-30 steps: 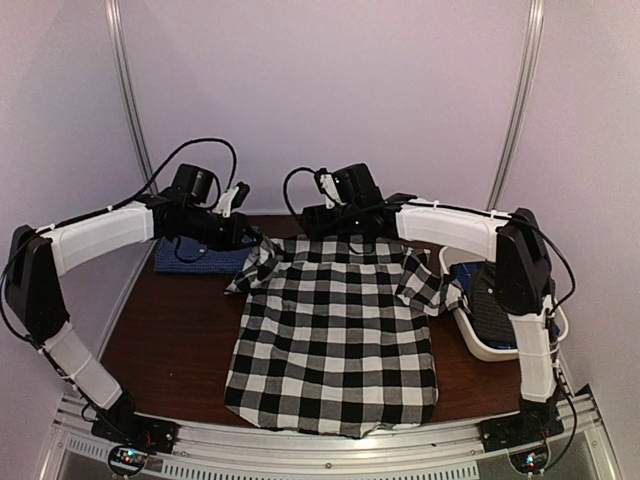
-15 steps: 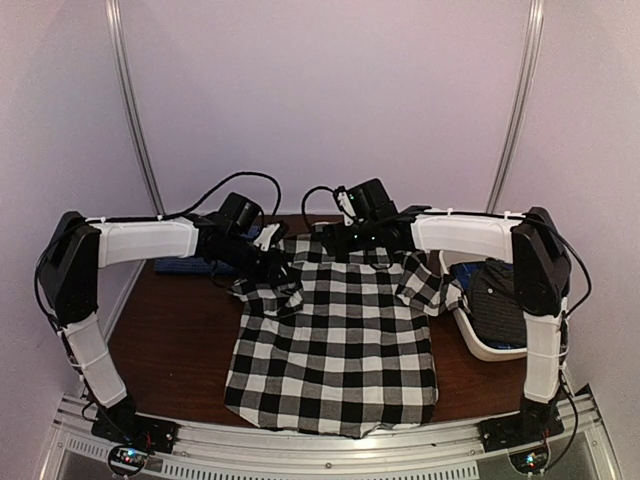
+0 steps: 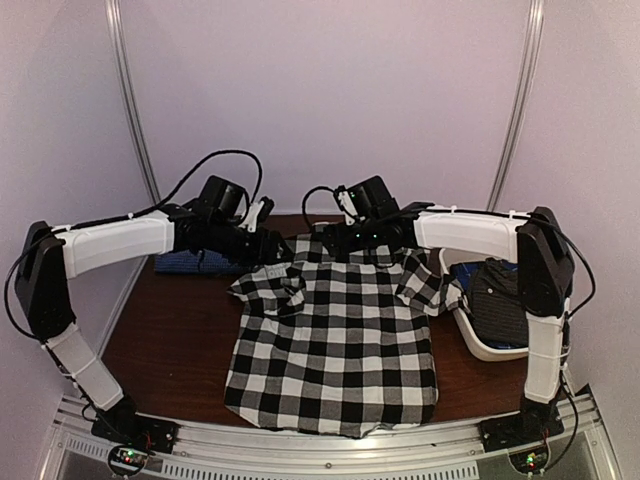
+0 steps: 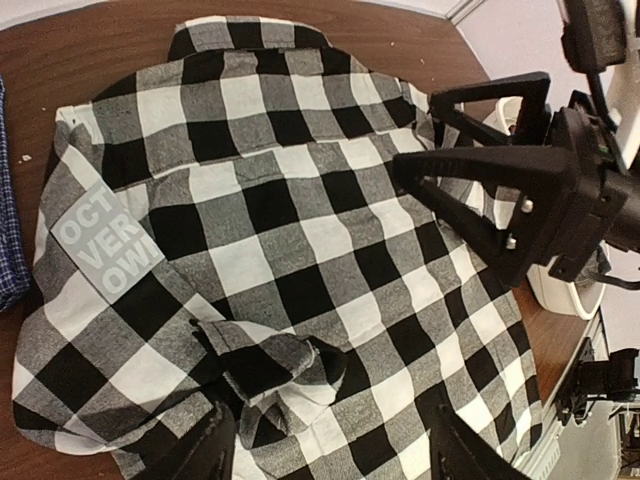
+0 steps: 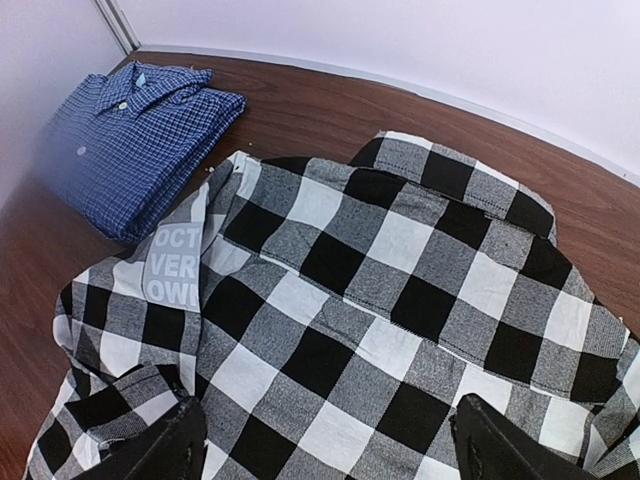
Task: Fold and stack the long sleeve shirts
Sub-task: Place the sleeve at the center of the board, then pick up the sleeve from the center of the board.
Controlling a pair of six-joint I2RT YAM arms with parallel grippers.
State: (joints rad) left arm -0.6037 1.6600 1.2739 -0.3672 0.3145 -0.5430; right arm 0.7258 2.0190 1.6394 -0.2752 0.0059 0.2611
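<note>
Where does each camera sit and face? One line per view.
Top external: above, behind the bases, facing down at the table; left arm, right arm show.
Left wrist: over the checked shirt, facing down; left pincer tips, right pincer opposite.
Right wrist: over the collar, facing the folded blue shirt; own tips.
Shared: both wrist views catch the grey label.

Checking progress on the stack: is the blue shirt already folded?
Yes, the blue shirt lies folded into a neat rectangle on the table beside the checked shirt.
</note>
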